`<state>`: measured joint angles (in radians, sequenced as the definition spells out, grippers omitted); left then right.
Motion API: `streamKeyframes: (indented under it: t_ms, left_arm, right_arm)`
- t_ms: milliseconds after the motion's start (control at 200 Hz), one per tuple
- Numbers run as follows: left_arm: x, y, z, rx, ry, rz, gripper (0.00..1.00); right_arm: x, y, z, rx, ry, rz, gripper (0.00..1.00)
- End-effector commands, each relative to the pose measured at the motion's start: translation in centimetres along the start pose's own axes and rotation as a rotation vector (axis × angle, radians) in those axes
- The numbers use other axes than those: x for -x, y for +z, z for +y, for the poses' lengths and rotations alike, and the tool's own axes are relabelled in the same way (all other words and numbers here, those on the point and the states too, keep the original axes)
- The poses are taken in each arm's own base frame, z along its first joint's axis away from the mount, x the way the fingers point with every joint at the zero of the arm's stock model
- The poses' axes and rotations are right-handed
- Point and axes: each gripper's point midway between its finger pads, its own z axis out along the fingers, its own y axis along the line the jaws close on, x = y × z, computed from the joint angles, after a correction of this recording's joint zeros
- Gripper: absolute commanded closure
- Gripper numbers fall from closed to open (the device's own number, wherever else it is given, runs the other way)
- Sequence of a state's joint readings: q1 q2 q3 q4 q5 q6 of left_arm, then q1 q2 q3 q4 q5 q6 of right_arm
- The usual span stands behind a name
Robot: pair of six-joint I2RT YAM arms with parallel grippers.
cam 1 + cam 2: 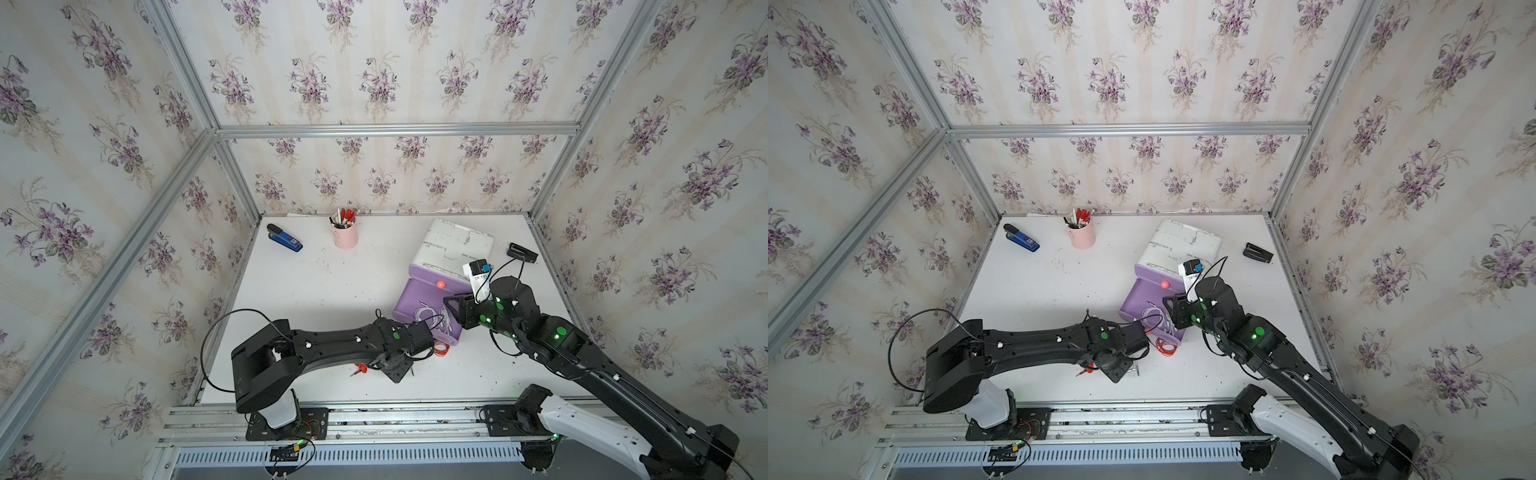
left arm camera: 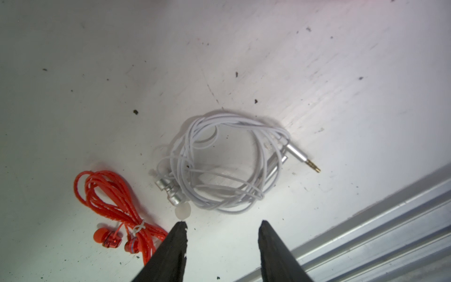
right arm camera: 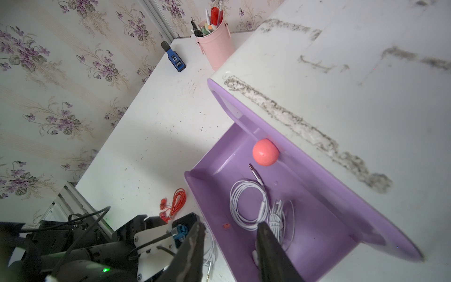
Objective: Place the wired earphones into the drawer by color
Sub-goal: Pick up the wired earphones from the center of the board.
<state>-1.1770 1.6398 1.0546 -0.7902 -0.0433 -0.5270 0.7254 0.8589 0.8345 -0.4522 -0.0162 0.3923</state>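
Note:
A white bundle of wired earphones (image 2: 227,166) lies on the table with its jack plug pointing toward the front rail. A red bundle (image 2: 117,210) lies beside it. My left gripper (image 2: 222,224) hangs open just short of the white bundle, nothing between its fingers. In both top views it points down at the table (image 1: 397,370). The purple drawer (image 3: 324,219) stands pulled out with white earphones (image 3: 258,205) inside. Another red bundle (image 3: 174,202) lies by the drawer's corner (image 1: 441,348). My right gripper (image 3: 230,227) is open and empty over the drawer's near wall.
The white cabinet (image 1: 453,245) holds the drawer, with a pink knob (image 1: 440,284) above it. A pink pen cup (image 1: 345,237) and a blue stapler (image 1: 284,240) stand at the back. A black object (image 1: 521,252) lies at the back right. An aluminium rail (image 2: 366,234) borders the front.

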Motion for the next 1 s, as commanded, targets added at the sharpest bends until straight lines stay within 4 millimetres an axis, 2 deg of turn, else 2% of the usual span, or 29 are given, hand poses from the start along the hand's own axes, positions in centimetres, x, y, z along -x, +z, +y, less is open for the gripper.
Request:
streamKeyframes:
  t_ms: [0,110,235,395,410,520,644,774,849,874,994]
  left_arm:
    - [-0.7,-0.4,-0.9,-0.034,-0.067,0.019,0.49]
    - [-0.7,-0.3,-1.3,-0.058,-0.176,0.028,0.48]
    - [-0.2,-1.3,-2.3,-0.127,-0.365,0.019,0.45]
    - [0.2,-3.2,-1.4,-0.156,-0.587,-0.043,0.46]
    - [0.2,-3.3,-1.2,-0.160,-0.605,-0.046,0.42]
    - [-0.4,-3.5,0.1,-0.203,-0.780,-0.030,0.41]
    - [-0.7,-4.8,0.1,-0.302,-1.009,-0.022,0.42]
    - [-1.2,-5.1,-0.7,-0.271,-1.107,0.084,0.42]
    - [-1.0,-5.4,-1.0,-0.251,-1.128,0.088,0.42]
    - [-1.3,-4.4,-1.1,-0.218,-1.140,0.110,0.41]
    - [-2.3,-2.7,-1.1,-0.194,-1.219,0.151,0.42]
  right_arm:
    - [0.1,-0.1,-0.1,-0.006,0.000,-0.008,0.61]
    - [0.2,0.0,0.0,0.001,0.003,-0.009,0.61]
    - [0.1,-0.1,0.1,0.001,0.003,-0.003,0.61]
    - [0.0,-0.4,0.0,0.004,0.010,-0.010,0.61]
    - [-0.1,-0.4,0.0,0.006,0.011,-0.010,0.61]
    - [-0.5,-0.5,-0.2,0.003,0.015,-0.002,0.61]
    - [-0.9,-0.7,-0.3,0.001,0.020,0.001,0.61]
    - [-0.9,-0.9,-0.5,-0.001,0.025,-0.013,0.61]
    - [-1.0,-0.8,-0.4,0.005,0.024,-0.010,0.60]
    - [-1.0,-0.7,-0.4,0.005,0.023,-0.008,0.60]
    - [-1.0,-0.6,-0.4,-0.001,0.016,0.002,0.60]
